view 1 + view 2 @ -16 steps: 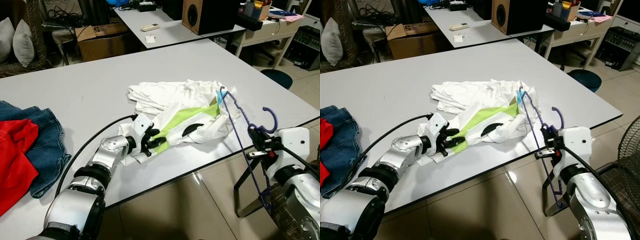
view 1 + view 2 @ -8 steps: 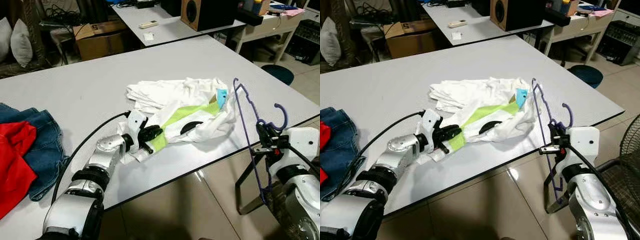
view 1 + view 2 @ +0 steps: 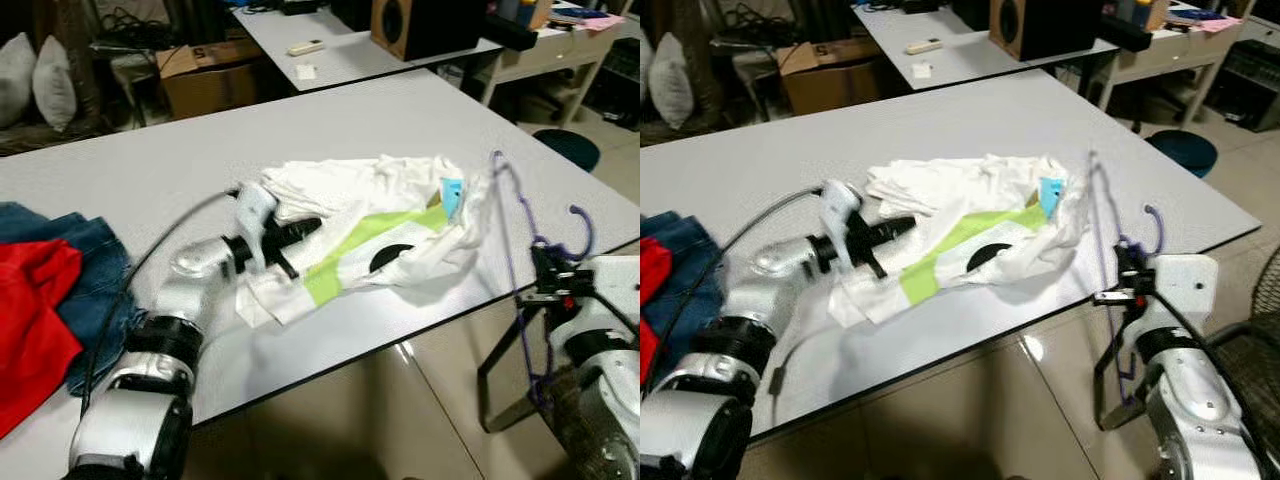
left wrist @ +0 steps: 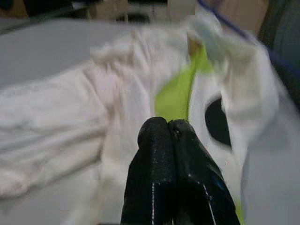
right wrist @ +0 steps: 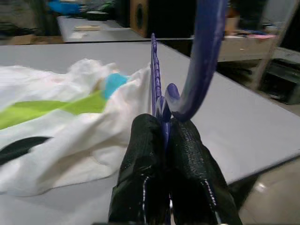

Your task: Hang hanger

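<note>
Table [image 3: 400, 110]: large and grey, carrying the clothes; its near edge runs in front of the robot.
Jeans [image 3: 95, 270]: blue denim heaped at the table's left end, with a red garment [image 3: 30, 320] lying on top.
White garment [image 3: 400, 225]: crumpled near the table's middle, with a lime-green band, a black patch and a small light-blue tag; one flap spreads toward the near edge.
Hanger [image 3: 520, 250]: purple wire, held upright just off the table's right near edge, its hook at the top and one end close beside the garment's right side.
Left gripper [image 3: 300, 229]: low over the garment's left part, jaws pressed together with nothing seen between them.
Right gripper [image 5: 161, 136]: beyond the table edge, jaws clamped on the hanger just below its hook.
</note>
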Tool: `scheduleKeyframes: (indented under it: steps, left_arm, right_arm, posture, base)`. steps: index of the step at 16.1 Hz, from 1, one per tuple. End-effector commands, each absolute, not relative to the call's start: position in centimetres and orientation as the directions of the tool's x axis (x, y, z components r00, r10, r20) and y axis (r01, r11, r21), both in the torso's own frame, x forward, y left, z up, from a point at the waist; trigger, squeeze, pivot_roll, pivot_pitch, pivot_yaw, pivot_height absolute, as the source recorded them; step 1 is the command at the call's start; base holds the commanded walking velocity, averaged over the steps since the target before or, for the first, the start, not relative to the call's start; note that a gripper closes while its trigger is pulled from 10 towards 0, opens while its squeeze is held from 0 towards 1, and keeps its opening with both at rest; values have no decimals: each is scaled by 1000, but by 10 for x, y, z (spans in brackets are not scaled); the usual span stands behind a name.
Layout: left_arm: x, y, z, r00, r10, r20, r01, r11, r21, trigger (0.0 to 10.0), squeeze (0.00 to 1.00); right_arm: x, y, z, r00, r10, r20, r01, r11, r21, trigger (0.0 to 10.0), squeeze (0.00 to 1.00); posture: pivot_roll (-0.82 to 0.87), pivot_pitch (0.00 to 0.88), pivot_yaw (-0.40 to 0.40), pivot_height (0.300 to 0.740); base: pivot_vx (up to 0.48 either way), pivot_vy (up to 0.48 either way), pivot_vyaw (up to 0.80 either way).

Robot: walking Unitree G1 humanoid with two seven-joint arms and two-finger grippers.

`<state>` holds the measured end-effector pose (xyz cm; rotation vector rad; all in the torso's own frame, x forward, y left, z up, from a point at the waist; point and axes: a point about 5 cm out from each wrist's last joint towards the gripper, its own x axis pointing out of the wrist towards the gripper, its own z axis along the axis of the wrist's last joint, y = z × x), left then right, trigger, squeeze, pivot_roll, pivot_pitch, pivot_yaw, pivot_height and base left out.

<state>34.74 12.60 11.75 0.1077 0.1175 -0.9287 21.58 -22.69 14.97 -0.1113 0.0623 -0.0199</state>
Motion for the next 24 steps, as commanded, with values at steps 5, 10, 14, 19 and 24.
scheduleKeyframes:
  steps: [5,10,14,19,24]
  left_arm:
    - [340,111,89,591,-771,-239,797,604,22,10000,1000]
    - [338,104,86,538,-806,-249,834,552,15,10000,1000]
    - [342,107,81,606,-733,-309,786,612,91,10000,600]
    - [337,111,69,558,-735,-385,812,579,73,863,0]
    - [335,109,68,526,-762,-378,832,553,43,0,0]
  right_arm:
    - [213,-220,146,995,30,-92,-44,987,-157,10000,0]
    - [217,-214,144,991,77,-107,-94,981,-172,10000,0]
    - [218,-214,145,991,80,-103,-97,980,-175,10000,0]
    - [220,-211,144,990,91,-105,-108,979,-171,10000,0]
    - [220,-212,144,990,92,-104,-109,979,-171,10000,0]
  posture:
    - [-170,0,89,740]
    - [-170,0,85,740]
    - [-170,0,86,740]
    - [-162,0,82,740]
    - [-154,0,79,740]
  base:
    - [0,0,0]
    - [0,0,0]
    - [0,0,0]
    - [0,0,0]
    - [0,0,0]
